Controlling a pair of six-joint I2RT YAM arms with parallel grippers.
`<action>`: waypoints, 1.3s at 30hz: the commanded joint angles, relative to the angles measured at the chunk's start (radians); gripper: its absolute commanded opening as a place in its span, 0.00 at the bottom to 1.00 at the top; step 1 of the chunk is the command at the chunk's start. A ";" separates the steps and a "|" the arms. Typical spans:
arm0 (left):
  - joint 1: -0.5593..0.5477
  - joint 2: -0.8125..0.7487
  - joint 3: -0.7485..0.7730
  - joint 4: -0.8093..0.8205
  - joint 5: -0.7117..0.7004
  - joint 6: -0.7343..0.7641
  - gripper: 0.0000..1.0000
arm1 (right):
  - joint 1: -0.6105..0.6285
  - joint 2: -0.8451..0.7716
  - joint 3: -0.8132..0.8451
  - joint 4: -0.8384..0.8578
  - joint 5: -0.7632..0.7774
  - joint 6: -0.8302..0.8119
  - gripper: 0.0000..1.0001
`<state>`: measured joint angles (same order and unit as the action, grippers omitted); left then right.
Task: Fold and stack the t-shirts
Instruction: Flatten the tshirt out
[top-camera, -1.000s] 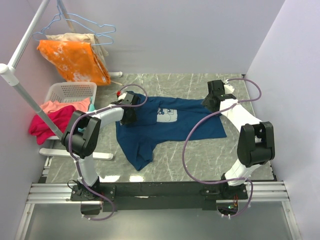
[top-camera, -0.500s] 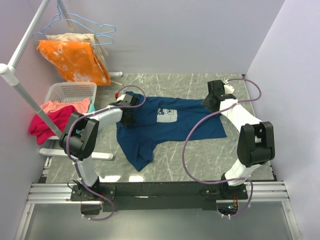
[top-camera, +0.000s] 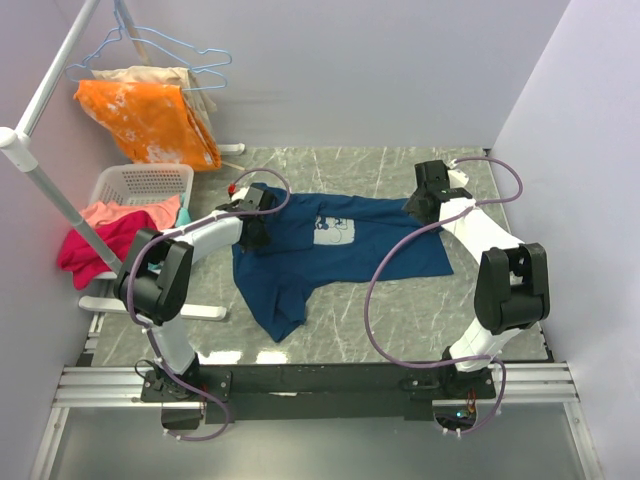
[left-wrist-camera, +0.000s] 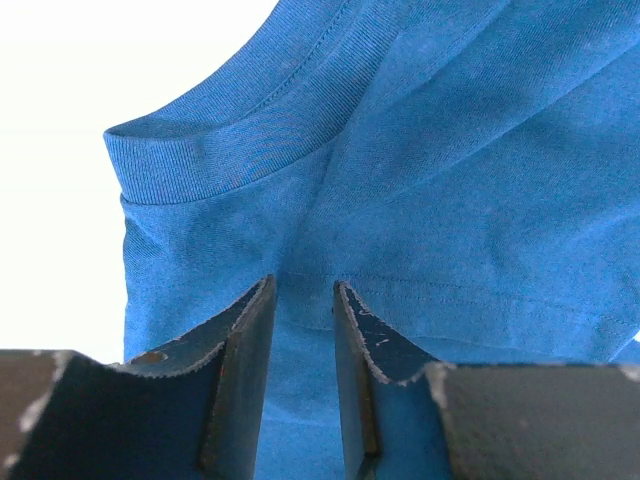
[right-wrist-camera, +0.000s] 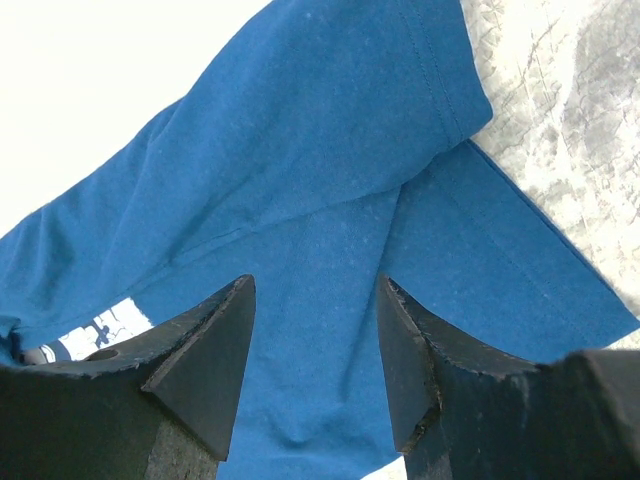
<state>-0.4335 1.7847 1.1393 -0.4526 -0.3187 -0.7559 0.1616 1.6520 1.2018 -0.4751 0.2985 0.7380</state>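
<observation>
Swung left elbow (top-camera: 150, 285) slightly outward since a second earlier, left gripper (left-wrist-camera: 304, 285) at a narrow slit by collar (left-wrist-camera: 230, 150) of tee (top-camera: 330, 255), hold on cloth impossible to tell; kept right gripper (right-wrist-camera: 315, 285) parted, empty, over end away from collar, with tee partly folded on table (top-camera: 400, 310), nothing stacked.

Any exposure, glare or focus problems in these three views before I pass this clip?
Top view: evenly lit and sharp, with small glare patches near the front edge of the table. Left wrist view: the background beyond the t-shirt is blown out to white, but the cloth weave is in focus. Right wrist view: the upper left corner is burned white too; the table's marble at right is still readable.
</observation>
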 joint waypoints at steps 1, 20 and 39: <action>-0.002 0.002 0.008 0.002 0.012 -0.023 0.35 | 0.007 -0.001 -0.008 -0.010 0.028 -0.002 0.59; -0.004 0.039 0.007 0.014 0.007 -0.022 0.33 | 0.007 -0.004 -0.007 -0.016 0.033 -0.003 0.58; -0.019 0.015 0.042 -0.026 -0.037 -0.034 0.27 | 0.007 -0.012 -0.011 -0.022 0.036 -0.005 0.57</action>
<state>-0.4431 1.8221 1.1442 -0.4515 -0.3237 -0.7761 0.1616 1.6554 1.2018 -0.4889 0.3061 0.7380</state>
